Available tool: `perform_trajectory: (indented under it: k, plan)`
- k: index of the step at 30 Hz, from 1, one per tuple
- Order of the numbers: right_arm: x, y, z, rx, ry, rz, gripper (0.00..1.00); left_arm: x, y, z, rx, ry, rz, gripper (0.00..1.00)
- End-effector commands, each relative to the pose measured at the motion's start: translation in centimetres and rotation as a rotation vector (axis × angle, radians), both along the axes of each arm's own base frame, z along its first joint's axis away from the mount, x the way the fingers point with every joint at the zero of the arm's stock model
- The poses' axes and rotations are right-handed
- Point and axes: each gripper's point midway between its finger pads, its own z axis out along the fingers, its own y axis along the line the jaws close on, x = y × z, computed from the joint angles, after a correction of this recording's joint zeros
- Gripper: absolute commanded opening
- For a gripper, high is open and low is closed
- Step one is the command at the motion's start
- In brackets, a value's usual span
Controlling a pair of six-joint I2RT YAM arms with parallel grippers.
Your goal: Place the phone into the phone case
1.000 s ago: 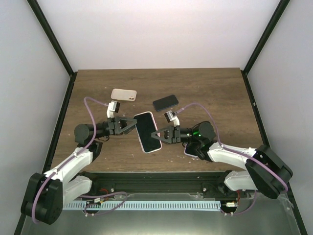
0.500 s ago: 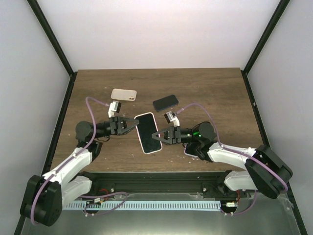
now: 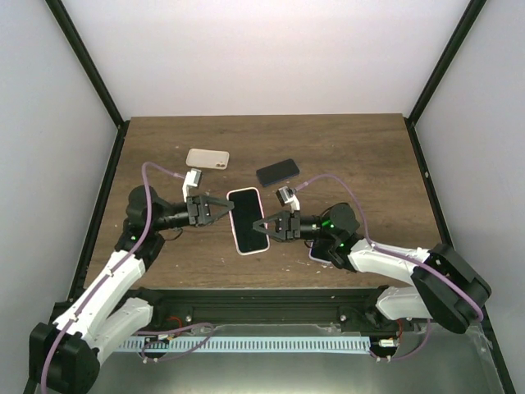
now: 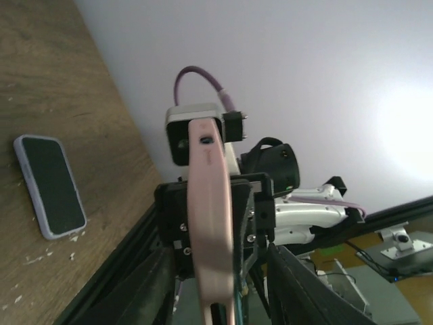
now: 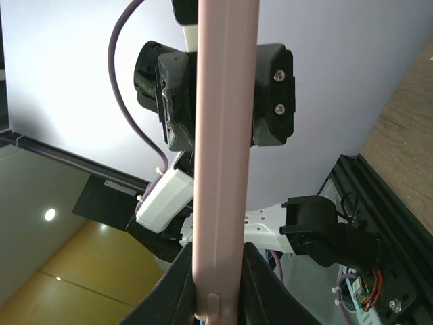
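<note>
A pink phone case [image 3: 248, 220] with a black-screened phone in it is held above the table between my two grippers. My right gripper [image 3: 267, 226] is shut on its right long edge; in the right wrist view the pink edge [image 5: 220, 156] runs up between my gripper's [image 5: 220, 274] fingers. My left gripper [image 3: 216, 207] is open, its jaws spread on either side of the case's left edge without touching it. In the left wrist view the case edge [image 4: 211, 223] stands between the wide jaws of my left gripper [image 4: 220, 274].
A beige case [image 3: 207, 158] lies at the back left of the wooden table [image 3: 361, 156] and a dark phone [image 3: 277, 171] at the back middle. A lavender-edged phone [image 3: 315, 253] lies beside my right arm, also in the left wrist view [image 4: 51, 186].
My left arm's elbow has swung towards the front and slightly to the left. The pink case has shifted slightly and stays held by the right gripper.
</note>
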Motion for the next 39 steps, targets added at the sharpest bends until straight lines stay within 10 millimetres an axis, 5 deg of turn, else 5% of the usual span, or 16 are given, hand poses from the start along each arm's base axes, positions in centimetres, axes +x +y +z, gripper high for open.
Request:
perform_trajectory:
  k: [1,6,11,13,19,22,33,35,39]
  plan:
    - [0.7,-0.4,2.3,0.062,-0.052,-0.069,0.09,0.1,0.0,-1.6,0.083,0.024,0.006,0.35]
    - [1.2,-0.1,1.8,0.018,-0.057,-0.087,0.17,0.3,-0.1,-2.5,0.131,0.039,-0.004,0.07]
    - [1.5,-0.2,1.5,-0.003,-0.062,-0.115,0.13,0.5,-0.2,-2.6,0.143,0.049,-0.012,0.01]
    - [1.6,-0.2,1.7,0.003,-0.069,-0.118,0.09,0.4,-0.3,-2.4,0.142,0.044,-0.021,0.05]
    - [2.6,-0.6,2.4,0.038,-0.04,-0.183,0.06,-0.2,-0.3,-2.8,0.13,0.083,-0.047,0.44]
    - [3.8,-0.8,2.7,0.042,-0.03,-0.252,0.06,-0.7,-0.4,-3.7,0.126,0.126,-0.075,0.54]
    - [6.8,-0.3,3.1,0.007,-0.035,-0.359,0.06,-2.0,-1.0,-6.0,0.137,0.198,-0.138,0.56]
    - [7.0,-0.2,2.9,0.009,-0.026,-0.359,0.06,-1.9,-1.1,-6.1,0.137,0.203,-0.147,0.51]
    - [7.1,0.1,2.3,0.002,-0.014,-0.349,0.07,-1.6,-1.2,-6.2,0.144,0.201,-0.145,0.2]
